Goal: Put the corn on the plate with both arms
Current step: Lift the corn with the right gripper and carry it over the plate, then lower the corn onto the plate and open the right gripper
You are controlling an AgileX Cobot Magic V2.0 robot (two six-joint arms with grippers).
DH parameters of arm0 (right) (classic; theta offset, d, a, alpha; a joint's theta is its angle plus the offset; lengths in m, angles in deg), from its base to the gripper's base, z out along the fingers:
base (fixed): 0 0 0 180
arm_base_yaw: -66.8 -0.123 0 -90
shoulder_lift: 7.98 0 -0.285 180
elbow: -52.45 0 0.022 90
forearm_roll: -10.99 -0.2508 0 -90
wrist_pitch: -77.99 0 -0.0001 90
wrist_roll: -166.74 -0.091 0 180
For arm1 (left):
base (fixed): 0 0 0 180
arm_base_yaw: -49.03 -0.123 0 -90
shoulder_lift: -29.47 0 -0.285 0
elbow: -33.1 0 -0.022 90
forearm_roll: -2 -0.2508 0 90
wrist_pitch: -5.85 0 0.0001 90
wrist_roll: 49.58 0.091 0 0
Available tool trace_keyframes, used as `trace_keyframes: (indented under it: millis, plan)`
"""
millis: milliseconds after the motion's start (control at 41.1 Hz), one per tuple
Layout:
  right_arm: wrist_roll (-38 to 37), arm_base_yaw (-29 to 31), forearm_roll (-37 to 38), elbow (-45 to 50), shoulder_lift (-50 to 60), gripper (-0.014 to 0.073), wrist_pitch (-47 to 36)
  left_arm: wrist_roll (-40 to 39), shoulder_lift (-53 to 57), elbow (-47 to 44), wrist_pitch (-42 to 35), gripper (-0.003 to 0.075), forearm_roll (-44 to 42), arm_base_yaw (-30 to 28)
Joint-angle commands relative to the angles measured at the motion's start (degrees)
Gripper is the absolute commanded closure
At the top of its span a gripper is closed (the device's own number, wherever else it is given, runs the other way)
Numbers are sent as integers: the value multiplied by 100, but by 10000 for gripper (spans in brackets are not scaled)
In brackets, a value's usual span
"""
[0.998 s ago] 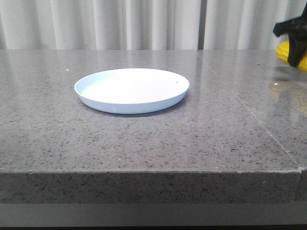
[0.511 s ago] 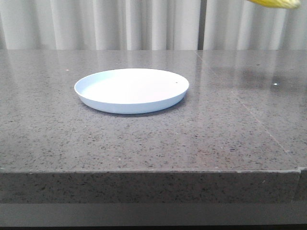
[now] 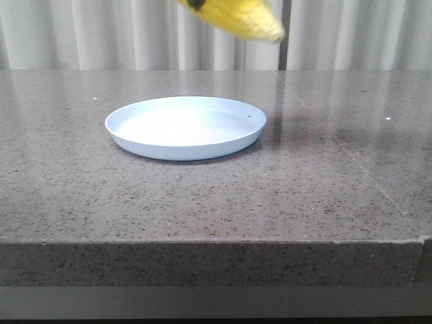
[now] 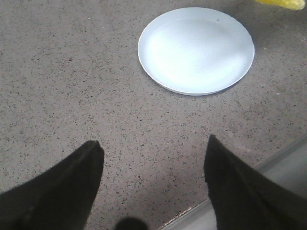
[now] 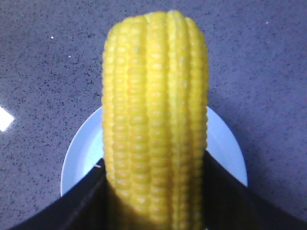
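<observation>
The corn (image 3: 233,15) hangs high over the plate (image 3: 185,126), cut off by the top edge of the front view, its blunt end tilted a little downward toward the right. Held that high, it can travel over the low rim without knocking it — probably the reason for the height. The plate sits flat on the grey stone table (image 3: 202,202), with nothing on it.

From the right wrist, the corn (image 5: 156,120) fills the middle of the view, running lengthwise away from the camera. The plate (image 5: 81,158) lies directly beneath it, showing on either side of the cob. So the cob seems roughly centred over its target, and what is left is to lower and let go.

The right gripper (image 5: 156,191) pinches the corn near one end. Its dark fingers (image 5: 72,201) press against both flanks of the cob, spread only as wide as the cob is thick. Gripping at the end leaves most of the length sticking out free, which should let the cob be laid down flat — though the far end may dip first.

The left gripper (image 4: 153,158) holds nothing. Its two dark fingers (image 4: 62,187) are spread wide apart above bare table, on the near side of the plate (image 4: 196,48) and clear of it. A sliver of corn (image 4: 283,3) shows at the edge of that view, beyond the plate.
</observation>
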Motion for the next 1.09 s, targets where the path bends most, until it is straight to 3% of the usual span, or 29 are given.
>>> trace_keyframes:
  millis: [0, 219, 560, 779, 1071]
  plan:
    - [-101, 6, -89, -181, 10, 323, -435, -66, 29, 152, -365, 281, 11, 26]
    - [-143, 6, -174, -181, -532, 308, -665, -66, 29, 152, -365, 282, 11, 26]
    - [-143, 6, -174, -181, -1006, 126, -802, -66, 29, 152, -365, 281, 11, 26]
    - [-143, 6, -174, -181, -1048, -36, -810, -66, 29, 152, -365, 282, 11, 26]
    - [-138, 23, 68, -193, -672, -42, -663, -66, 29, 152, -365, 281, 11, 26]
